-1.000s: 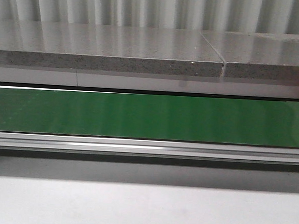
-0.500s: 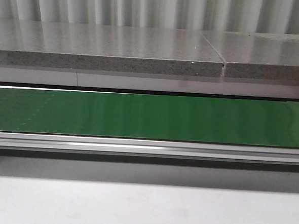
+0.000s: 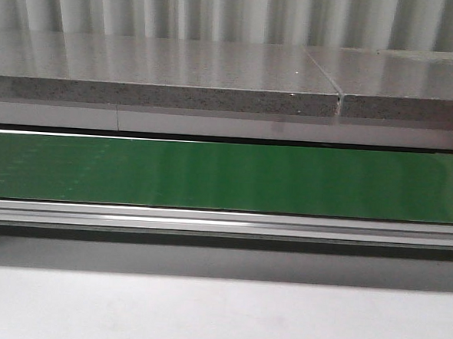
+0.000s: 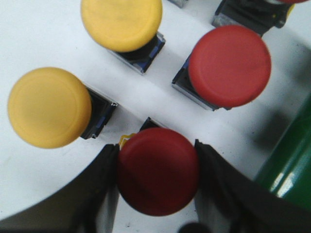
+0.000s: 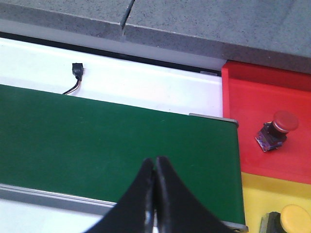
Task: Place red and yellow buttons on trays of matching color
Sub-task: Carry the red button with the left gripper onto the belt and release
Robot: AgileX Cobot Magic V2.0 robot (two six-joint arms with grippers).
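Left pincer (image 4: 156, 179) has a red button (image 4: 158, 171) squeezed between its fingers, cap facing the camera, on the white counter (image 4: 34, 34) among two yellow and another red. Right pincer (image 5: 154, 194) is clenched empty over the green belt (image 5: 97, 141); the red tray (image 5: 257, 92) lies beyond the belt's end, nearer that arm.

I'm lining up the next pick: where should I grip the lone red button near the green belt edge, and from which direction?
Grip the round red cap of the red button from above, fingers on opposite sides of its rim. The dome is wider than the base and hides most of it, just as the left gripper holds its button.
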